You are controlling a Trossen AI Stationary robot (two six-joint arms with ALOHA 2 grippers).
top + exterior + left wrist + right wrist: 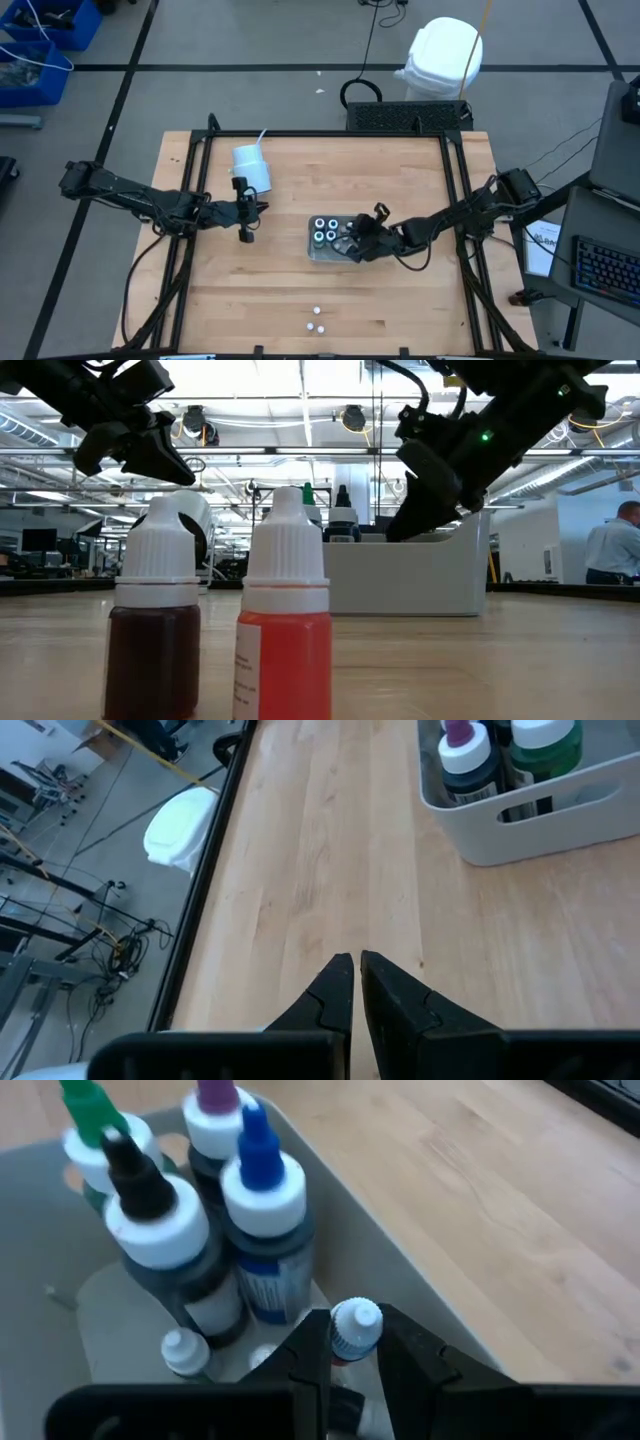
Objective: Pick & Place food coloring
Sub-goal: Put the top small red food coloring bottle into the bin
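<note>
Tray [312, 250]: pale bin at table centre, right of the middle line.
Large bottles [160, 1240]: four dark ones with coloured tips stand upright inside the tray, grouped at one end; judged already placed.
Small bottles in tray: at least one white-capped small bottle [185, 1350] lies on the tray floor beside the large ones.
Right gripper [352, 1348]: down inside the tray; jaws part open around a small white-capped bottle [355, 1325] just above the tray floor. Judged at the point of closing, not yet gripping.
Left gripper [355, 982]: above bare table left of the tray, near the white cup [251, 165]; jaws together, nothing between them.
Outstanding items: three small bottles [318, 326] stand at the near edge of the table, well apart from the tray. The low view shows two of them close up, a dark red one [155, 620] and an orange one [285, 630], both upright and capped.
Progress: judged well past halfway; no bottle in hand yet, three left to collect.
Risk: the remaining bottles stand just beside each other; taking one may knock another.
</note>
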